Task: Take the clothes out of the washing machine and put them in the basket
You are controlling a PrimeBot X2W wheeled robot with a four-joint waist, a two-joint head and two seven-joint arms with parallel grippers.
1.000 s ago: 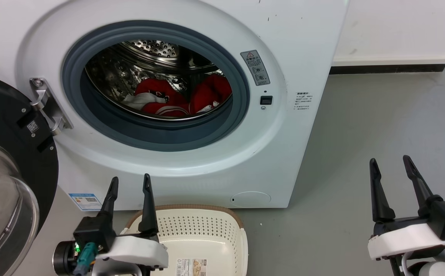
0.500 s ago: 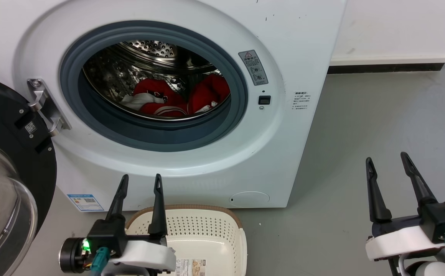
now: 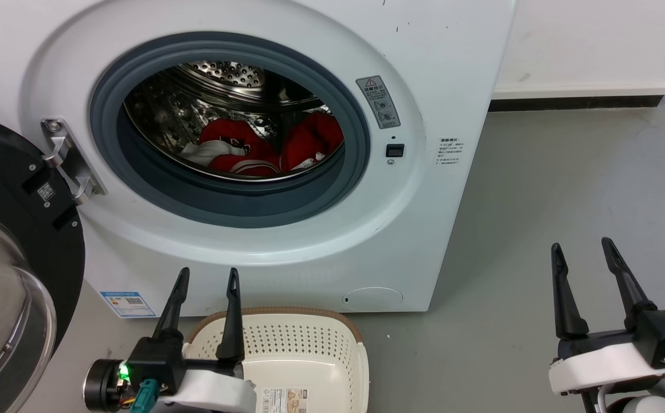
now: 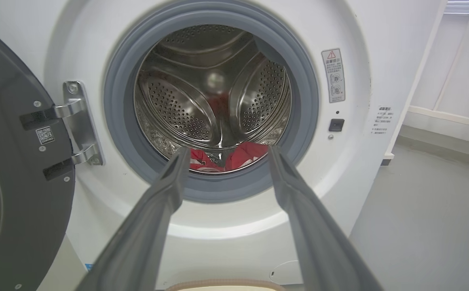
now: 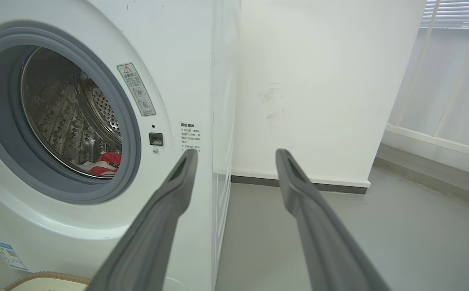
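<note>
The left gripper, fingers spread and empty over the cream perforated plastic basket, should rise through the large white washing machine's grey-rimmed porthole ahead and pinch the soft red-and-white clothes low in the steel drum.

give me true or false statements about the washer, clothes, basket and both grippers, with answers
The washing machine has its door swung open. True.
The left gripper and right gripper are both open. True.
The basket stands on the floor before the washing machine. True.
The clothes are in the basket. False: the clothes lie in the drum.
The right gripper reaches into the drum. False: it hovers over the floor, right of the washing machine.
The left gripper holds clothes. False: it holds nothing.
</note>
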